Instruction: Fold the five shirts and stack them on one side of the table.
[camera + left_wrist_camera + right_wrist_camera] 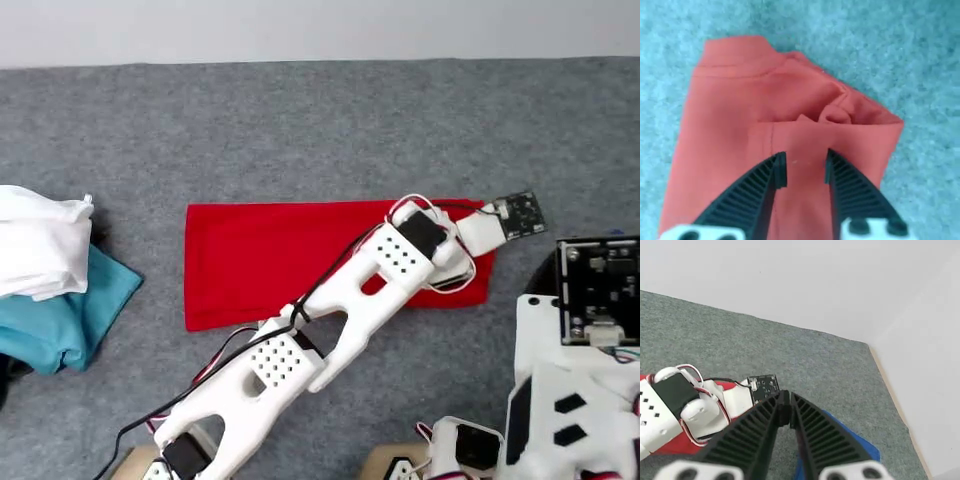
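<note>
Red shirt (270,260) lies folded on grey surface (300,130); left pincer (805,156) narrowly parted over its end; right pincer (789,399) closed, empty.

Left arm (330,320) & right arm (570,410): white shells w/ vent holes, black servos, red/black/white cables; ribbed black fingers (757,192).

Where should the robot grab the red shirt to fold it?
Best guess: pinch the short end of the red shirt from straight above, where the left gripper hangs open. The shirt lies flat as a long strip, so lifting that end could fold it over in half.
</note>
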You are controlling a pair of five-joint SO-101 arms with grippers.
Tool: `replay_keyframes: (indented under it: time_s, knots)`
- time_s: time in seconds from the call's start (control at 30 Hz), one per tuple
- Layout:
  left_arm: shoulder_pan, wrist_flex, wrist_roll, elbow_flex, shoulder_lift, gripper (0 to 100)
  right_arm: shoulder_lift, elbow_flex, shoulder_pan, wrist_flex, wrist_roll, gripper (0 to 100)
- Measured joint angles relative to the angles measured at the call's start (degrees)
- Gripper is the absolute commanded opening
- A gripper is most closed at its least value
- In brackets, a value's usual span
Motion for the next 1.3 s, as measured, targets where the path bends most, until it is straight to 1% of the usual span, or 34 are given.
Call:
replay_keyframes:
  time_s: [0.17,0.4,0.5,0.6,0.73,0.87,1.07,1.3]
  knots:
    - [0.4,2.7,0.0,-1.1,0.0,13,0.0,0.0,-0.1,0.0,0.0,0.9]
    - [0.4,8.0,0.0,-9.3,-0.4,13,0.0,0.0,-0.1,0.0,0.0,0.9]
    - [0.3,8.0,0.0,-9.8,-0.4,13,0.0,0.0,-0.1,0.0,0.0,0.9]
    - [-0.4,6.0,0.0,-9.8,0.1,13,0.0,0.0,-0.1,0.0,0.0,0.9]
    - [-0.7,2.7,0.0,-9.8,4.5,13,0.0,0.0,-0.1,0.0,0.0,0.9]
    - [-0.5,2.5,0.0,-9.9,6.7,13,0.0,0.0,-0.1,0.0,0.0,0.9]
    - [-0.5,7.3,0.0,-11.4,6.9,13,0.0,0.0,-0.1,0.0,0.0,0.9]
    - [-1.7,13.6,0.0,-22.1,6.9,13,0.0,0.0,-0.1,0.0,0.0,0.9]
